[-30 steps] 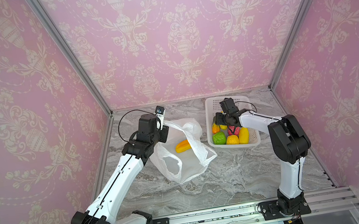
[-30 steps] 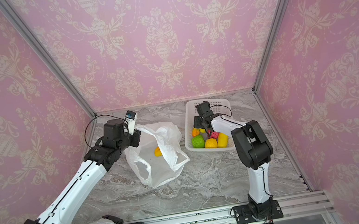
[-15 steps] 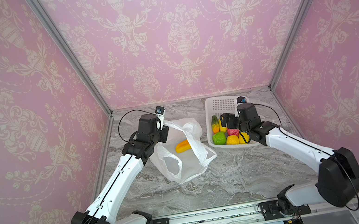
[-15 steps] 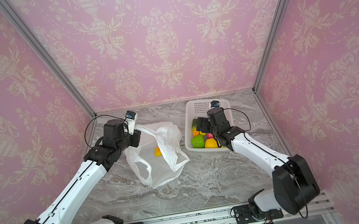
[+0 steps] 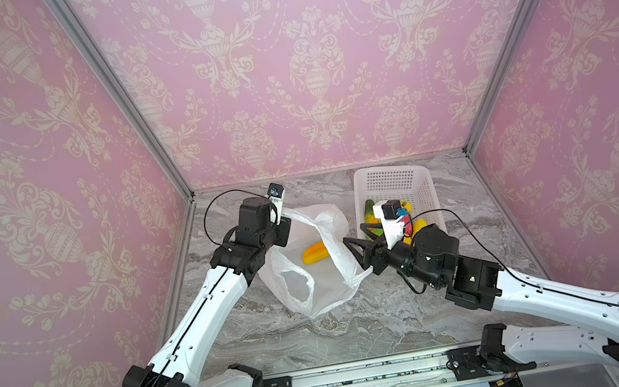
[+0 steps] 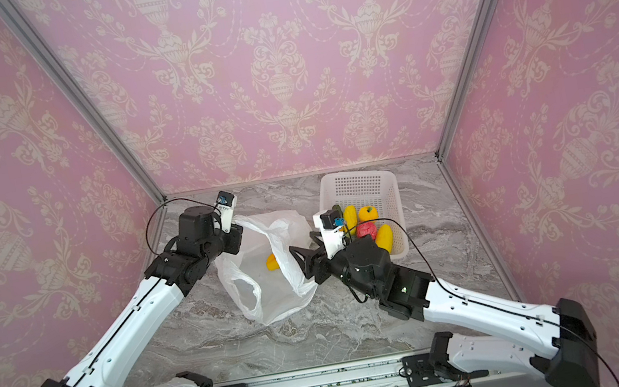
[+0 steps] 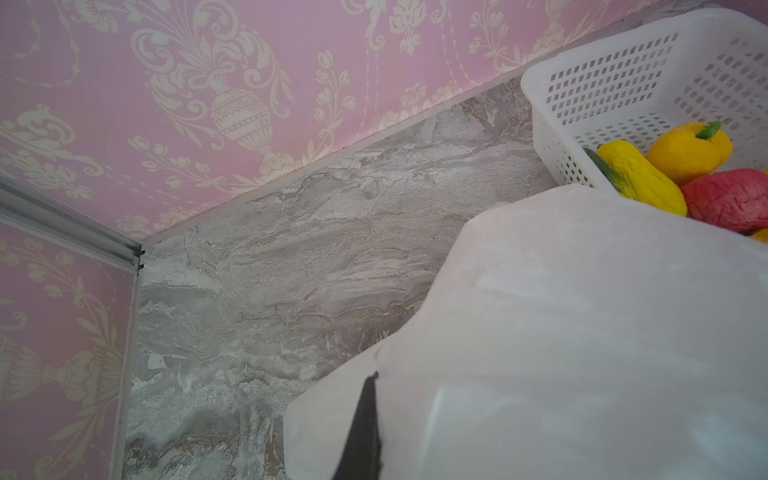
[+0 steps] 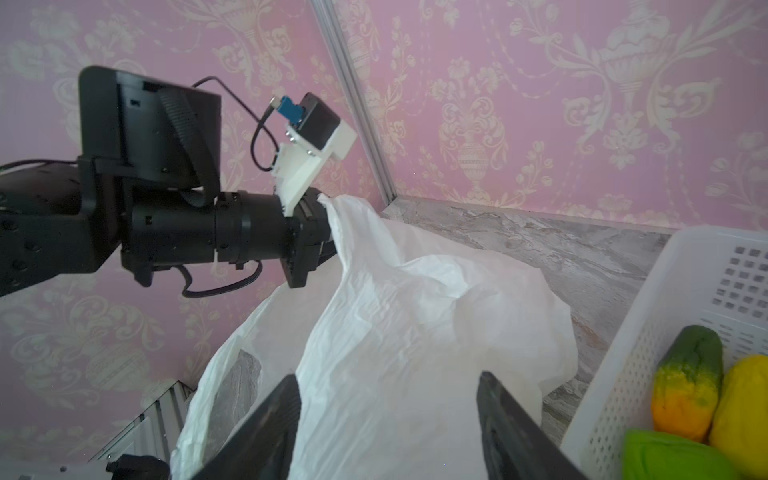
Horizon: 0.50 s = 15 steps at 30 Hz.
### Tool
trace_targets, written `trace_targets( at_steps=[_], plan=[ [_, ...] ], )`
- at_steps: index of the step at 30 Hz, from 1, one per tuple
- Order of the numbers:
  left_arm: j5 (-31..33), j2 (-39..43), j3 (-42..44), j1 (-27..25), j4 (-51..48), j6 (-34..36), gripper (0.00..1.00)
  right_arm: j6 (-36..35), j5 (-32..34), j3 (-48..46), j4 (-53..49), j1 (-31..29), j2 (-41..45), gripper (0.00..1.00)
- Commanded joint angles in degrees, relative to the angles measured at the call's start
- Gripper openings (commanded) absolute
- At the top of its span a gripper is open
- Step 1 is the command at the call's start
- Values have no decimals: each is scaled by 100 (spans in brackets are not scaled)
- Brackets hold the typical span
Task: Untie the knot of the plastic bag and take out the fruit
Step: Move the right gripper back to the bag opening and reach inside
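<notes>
The right fingers (image 5: 351, 243) had swung out of the basket (image 5: 390, 179) and across to the bag (image 5: 314, 290); a second before they had been down among the pieces in the basket. The left fingers (image 8: 316, 228) had not shifted. The right pair stood wide apart and empty, tips aimed at the bag's near rim, just beside it. Whether the lower tip already brushed the film could not be told from above. The left pair were clamped tight on the far rim of the bag, holding it lifted off the bench (image 5: 361, 321) so that the mouth gaped. No knot showed anywhere and the handle loops hung loose, so that step looked done. One yellow-orange fruit (image 5: 315, 252) lay inside the bag on its lower wall, seen in both top views. The other pieces, yellow, green and pink-red, sat in the basket.

The bag was thin and limp, and probably slick. It would crumple and slide rather than resist, and a tug on one side would likely drag the whole bag, which the left hold guarded against. The remaining piece looked light, glossy and elongated, so it was likely to squirt out of a shallow pinch. A hold across its narrow middle, reached through the open mouth without snagging the film, seemed the sound choice.
</notes>
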<state>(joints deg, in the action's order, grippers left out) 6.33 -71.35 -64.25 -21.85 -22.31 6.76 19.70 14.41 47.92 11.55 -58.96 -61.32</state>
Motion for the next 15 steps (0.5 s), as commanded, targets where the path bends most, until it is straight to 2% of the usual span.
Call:
trace_targets(
  at_steps=[1, 4, 8, 15],
  plan=[
    [-98, 86, -114, 49, -88, -35, 4, -422, 449, 241, 634, -599, -668, 65],
    [-129, 94, -124, 49, -86, -44, 4, -352, 760, 403, 1118, -977, -1362, 59],
    [-134, 104, -126, 47, -85, -52, 4, 168, 701, 632, 1455, -1056, -2144, 58],
    [-152, 121, -126, 49, -90, -61, 4, 736, 1430, 1264, 774, -1047, -2937, 56]
  ],
)
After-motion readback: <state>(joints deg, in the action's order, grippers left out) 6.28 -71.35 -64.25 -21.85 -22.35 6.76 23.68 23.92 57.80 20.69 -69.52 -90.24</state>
